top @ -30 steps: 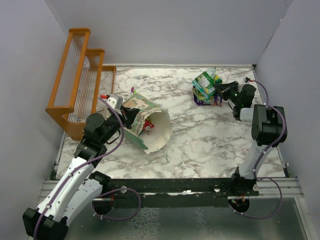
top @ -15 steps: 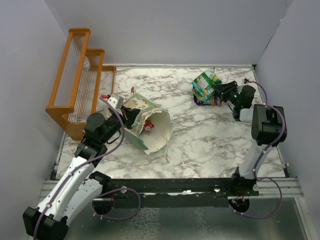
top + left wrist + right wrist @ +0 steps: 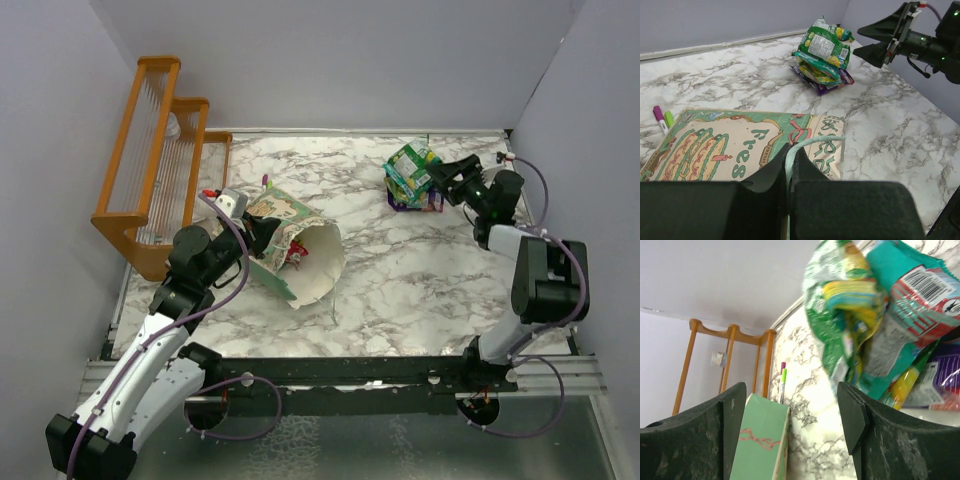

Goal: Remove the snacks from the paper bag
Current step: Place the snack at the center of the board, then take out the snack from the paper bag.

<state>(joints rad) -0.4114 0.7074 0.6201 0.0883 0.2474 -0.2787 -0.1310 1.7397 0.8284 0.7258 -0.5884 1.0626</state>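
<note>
The mint-green paper bag lies on its side left of centre, its cream mouth facing the near right. Red snacks show inside it. My left gripper is shut on the bag's mint-green cord handle, seen pinched between the jaws of that gripper above the printed face. A pile of green, teal and purple snacks lies at the back right. My right gripper stands open just right of the pile, holding nothing. In the right wrist view the pile sits beyond the gripper.
An orange wooden rack stands along the left wall. Two markers with purple and green caps lie behind the bag. The right wall is close behind my right arm.
My right gripper has opened, let go at the snack pile and drawn back a little to the right. The left gripper and the bag have stayed put.
</note>
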